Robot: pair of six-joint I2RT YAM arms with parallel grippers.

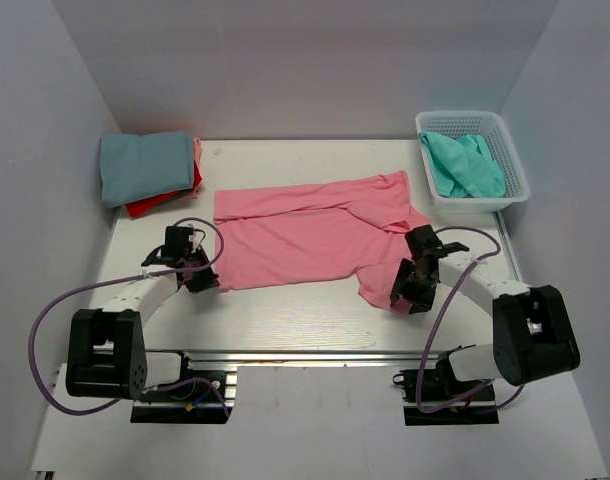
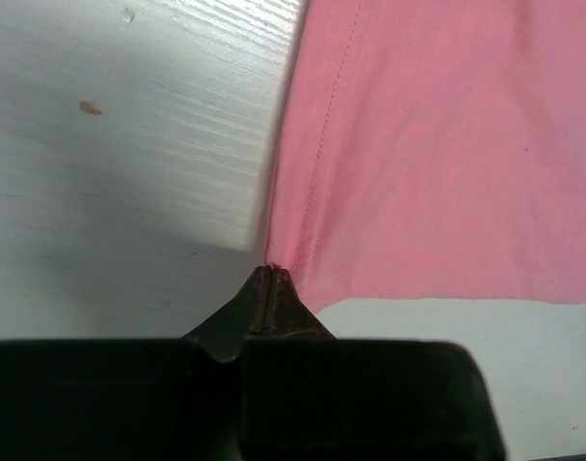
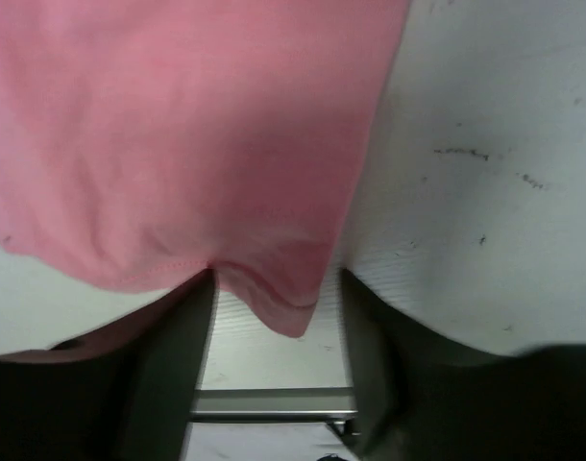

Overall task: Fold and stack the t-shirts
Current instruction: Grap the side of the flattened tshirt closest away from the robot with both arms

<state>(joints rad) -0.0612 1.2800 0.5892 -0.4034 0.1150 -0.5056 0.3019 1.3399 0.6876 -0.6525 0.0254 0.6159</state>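
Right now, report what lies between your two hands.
The pink shirt: its near hem runs from the left hand, shut on one corner, to the open right hand at a sleeve. The top view shows it.

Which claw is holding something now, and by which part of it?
The left claw pinches the pink t-shirt at its near left corner; the right claw is open, holding nothing.
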